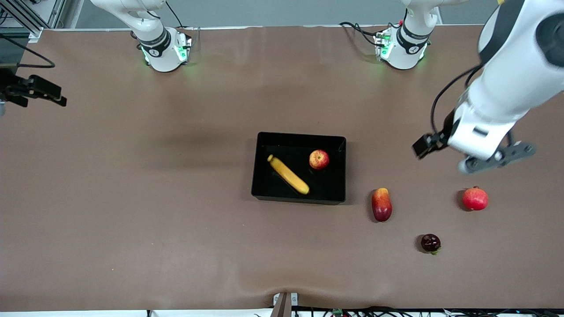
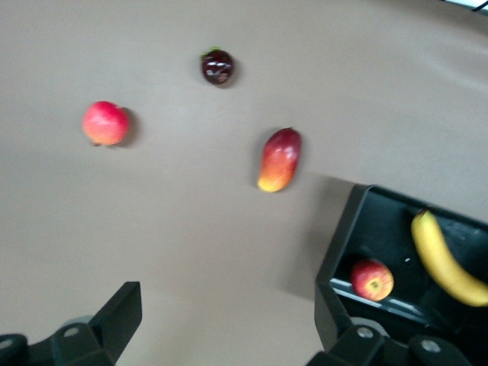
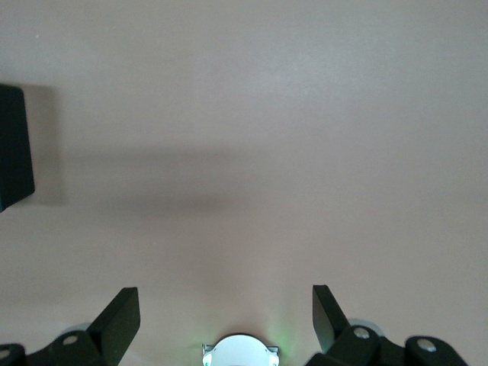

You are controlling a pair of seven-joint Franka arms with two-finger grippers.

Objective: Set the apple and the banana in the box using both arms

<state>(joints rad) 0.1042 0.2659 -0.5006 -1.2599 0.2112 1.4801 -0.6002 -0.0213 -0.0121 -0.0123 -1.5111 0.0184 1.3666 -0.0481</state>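
Lying inside the box (image 1: 264, 176), the banana (image 1: 288, 175) and the apple (image 1: 319, 159) are seen side by side, apart from each other. Both are well clear of either gripper's fingers. The left gripper (image 2: 225, 320) is held spread wide and empty over bare table toward the left arm's end. The right gripper (image 3: 226, 316), likewise spread and empty, is held over bare table at the right arm's end.

A wide table covered in matte brown sheeting (image 1: 132, 198) fills the room's middle, evenly lit from above; black cables (image 1: 396, 311) trail along its edge.
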